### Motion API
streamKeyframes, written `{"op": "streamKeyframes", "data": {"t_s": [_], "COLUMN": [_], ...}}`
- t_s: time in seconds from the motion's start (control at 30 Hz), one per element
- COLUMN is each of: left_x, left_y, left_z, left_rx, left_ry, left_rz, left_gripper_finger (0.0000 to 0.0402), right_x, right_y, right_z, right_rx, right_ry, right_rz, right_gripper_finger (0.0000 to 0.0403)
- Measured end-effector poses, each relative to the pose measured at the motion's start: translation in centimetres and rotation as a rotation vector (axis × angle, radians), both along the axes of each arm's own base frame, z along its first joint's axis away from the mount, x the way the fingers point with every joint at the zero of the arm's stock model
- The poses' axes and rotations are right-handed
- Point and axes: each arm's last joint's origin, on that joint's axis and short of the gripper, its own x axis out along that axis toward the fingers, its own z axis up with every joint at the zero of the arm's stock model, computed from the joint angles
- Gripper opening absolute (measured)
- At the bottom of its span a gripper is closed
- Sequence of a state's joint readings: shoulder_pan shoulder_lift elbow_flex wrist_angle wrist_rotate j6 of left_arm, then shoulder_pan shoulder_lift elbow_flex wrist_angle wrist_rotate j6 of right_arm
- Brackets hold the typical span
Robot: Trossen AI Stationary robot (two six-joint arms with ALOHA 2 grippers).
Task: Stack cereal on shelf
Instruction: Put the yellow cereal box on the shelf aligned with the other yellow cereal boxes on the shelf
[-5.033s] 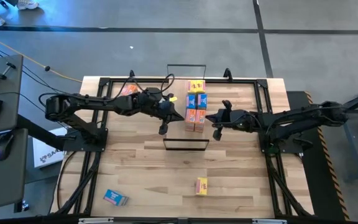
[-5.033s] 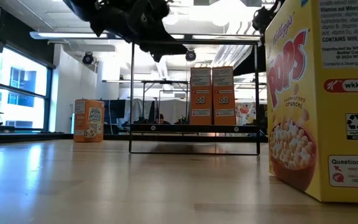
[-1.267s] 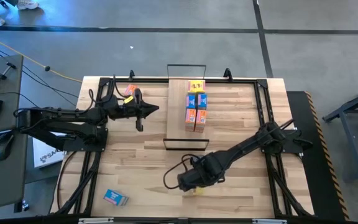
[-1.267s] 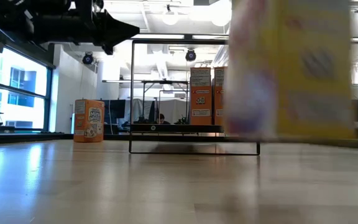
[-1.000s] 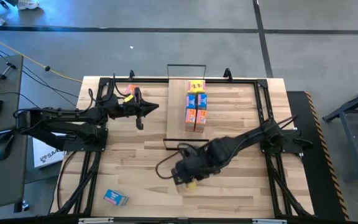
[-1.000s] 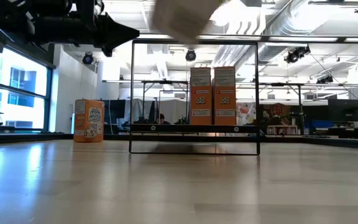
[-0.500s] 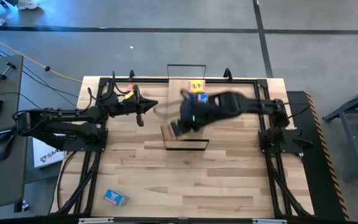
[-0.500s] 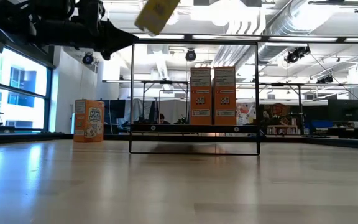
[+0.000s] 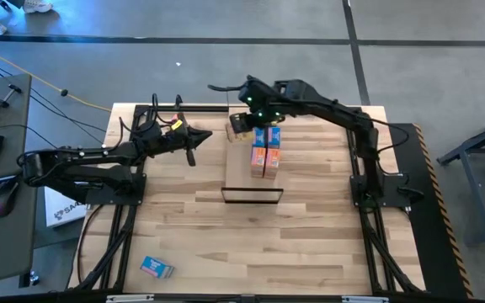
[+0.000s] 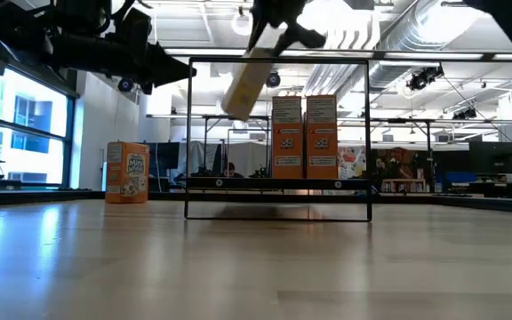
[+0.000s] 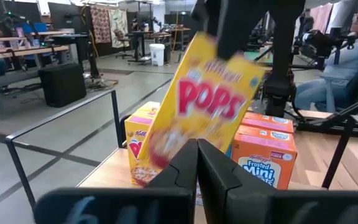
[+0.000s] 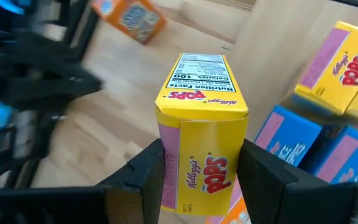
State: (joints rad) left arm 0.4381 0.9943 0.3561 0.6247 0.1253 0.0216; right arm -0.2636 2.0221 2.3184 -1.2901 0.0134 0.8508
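right gripper (image 9: 244,126) since 0.5 s ago swings from frame centre to upper centre, fingers clamped on yellow pops box (image 12: 202,127), held tilted above shelf (image 9: 241,164) beside stacked boxes (image 9: 265,148), likely to clear them. left gripper (image 9: 194,139) waits upper left, fingers closed, empty.

We see a plank worktop (image 9: 310,219) with black rails; on it, toward the far edge, stands the shelf (image 9: 241,168), a light-wood board with black wire loops at both short ends. A row of cereal boxes (image 9: 265,151) stands along its right side. On the worktop itself, an orange box (image 9: 170,123) stands near the far left corner and a blue box (image 9: 156,268) lies near the near left corner
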Motion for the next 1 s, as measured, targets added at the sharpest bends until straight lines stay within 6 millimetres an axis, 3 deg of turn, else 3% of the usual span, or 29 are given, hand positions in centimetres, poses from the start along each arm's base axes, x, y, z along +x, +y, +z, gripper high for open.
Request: {"op": "streamKeyframes", "data": {"t_s": [0.43,1.0], "left_x": [0.0,0.1], "left_y": [0.0,-0.3], "left_z": [0.0,0.0], "left_rx": [-0.01,-0.019], "left_ry": [-0.002,-0.005], "left_rz": [-0.003,-0.058], "left_gripper_finger": [0.0,0.0], "right_x": [3.3,4.2], "right_y": [-2.6,-3.5], "right_z": [-5.7,-7.7], "right_rx": [0.049,0.026], "right_ry": [0.11,0.153], "right_rz": [-0.044,-0.115], "right_gripper_finger": [0.0152,0.02]}}
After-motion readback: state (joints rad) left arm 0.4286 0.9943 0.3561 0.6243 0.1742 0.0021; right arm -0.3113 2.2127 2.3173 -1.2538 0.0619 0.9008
